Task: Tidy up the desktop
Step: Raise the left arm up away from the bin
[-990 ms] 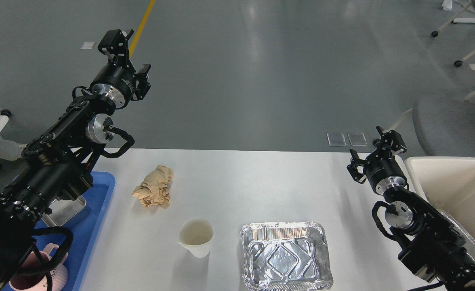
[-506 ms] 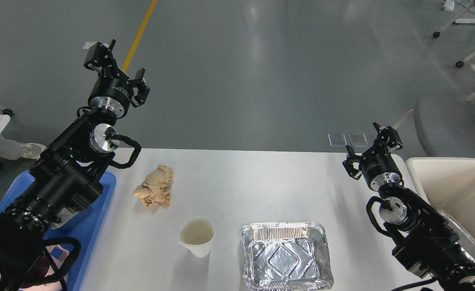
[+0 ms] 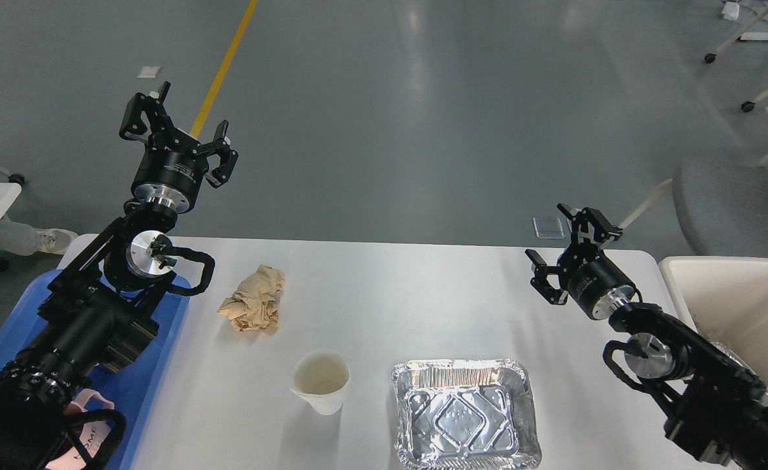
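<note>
We are holding both end effectors, left (image 3: 176,127) and right (image 3: 572,251), spread apart and empty above the table (image 3: 423,294).

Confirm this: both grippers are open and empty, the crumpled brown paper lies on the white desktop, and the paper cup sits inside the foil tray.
One detail is wrong. The head view shows the paper cup standing on the desktop to the left of the foil tray, not inside it. The rest holds: the left gripper and right gripper are open and empty, and the crumpled brown paper lies on the desktop.
</note>
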You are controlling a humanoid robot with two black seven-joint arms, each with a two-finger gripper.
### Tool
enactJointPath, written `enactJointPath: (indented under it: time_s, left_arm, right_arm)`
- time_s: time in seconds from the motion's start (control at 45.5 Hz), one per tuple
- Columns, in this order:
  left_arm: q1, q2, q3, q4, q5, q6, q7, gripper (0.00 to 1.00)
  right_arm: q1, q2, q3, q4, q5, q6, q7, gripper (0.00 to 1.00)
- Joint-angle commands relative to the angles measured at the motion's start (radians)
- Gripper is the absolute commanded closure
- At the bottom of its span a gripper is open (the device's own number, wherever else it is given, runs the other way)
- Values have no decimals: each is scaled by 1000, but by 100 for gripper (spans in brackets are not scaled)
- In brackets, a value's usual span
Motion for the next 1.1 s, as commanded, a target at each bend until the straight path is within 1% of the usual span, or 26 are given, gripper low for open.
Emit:
enactJointPath:
  time_s: [0.0, 0.088, 0.176, 0.308, 0.33, 0.352, 0.396, 0.528, 0.638, 0.682, 0.748, 0.77, 0.836, 0.88, 0.924, 0.968, 1.078]
  left_arm:
    - [5, 2, -5, 0, 0, -11, 0, 3]
    - [13, 3, -5, 0, 0, -14, 0, 3]
    - [21, 2, -5, 0, 0, -25, -1, 3]
    - [27, 2, -5, 0, 0, -28, -1, 3]
    - [27, 2, -5, 0, 0, -28, -1, 3]
    - [28, 2, -5, 0, 0, -28, -1, 3]
    - [30, 2, -5, 0, 0, -28, -1, 3]
    - [31, 3, -4, 0, 0, -26, 0, 3]
    - [38, 3, -4, 1, 0, -26, 0, 3]
    - [38, 3, -4, 1, 0, -26, 0, 3]
    - [39, 3, -4, 1, 0, -26, 0, 3]
    - [38, 6, -2, 1, 0, -26, 2, 3]
    - [39, 6, -4, 1, 0, -25, 2, 3]
    - [39, 6, -2, 0, 0, -25, 2, 3]
    - [39, 6, -2, 0, 0, -25, 2, 3]
    - [38, 8, -2, 1, 0, -25, 2, 3]
    - [38, 8, -2, 0, 0, -25, 2, 3]
  right_arm:
    - [-31, -157, -119, 115, -53, 12, -4, 0]
    - [-44, -282, -177, 204, -86, 18, -5, 0]
    - [-51, -406, -225, 290, -104, 46, -5, 0]
    - [-54, -598, -268, 449, -142, 66, -21, 0]
    - [-54, -598, -268, 449, -142, 66, -21, 0]
    - [-57, -684, -283, 531, -173, 66, -24, 0]
    - [-57, -746, -287, 586, -196, 66, -25, 0]
    - [-55, -907, -288, 722, -242, 66, -35, 0]
    - [-49, -1012, -287, 808, -284, 73, -36, 0]
    - [-48, -1043, -285, 837, -300, 95, -39, 0]
    - [-41, -1070, -280, 871, -333, 156, -39, 0]
    - [-32, -1075, -279, 879, -339, 176, -39, 1]
    - [15, -1067, -276, 888, -339, 231, -39, 9]
    - [44, -1064, -276, 888, -339, 257, -42, 10]
    - [66, -1055, -271, 885, -337, 271, -42, 11]
    - [83, -1043, -271, 880, -337, 274, -47, 15]
    - [118, -988, -241, 871, -336, 279, -54, 14]
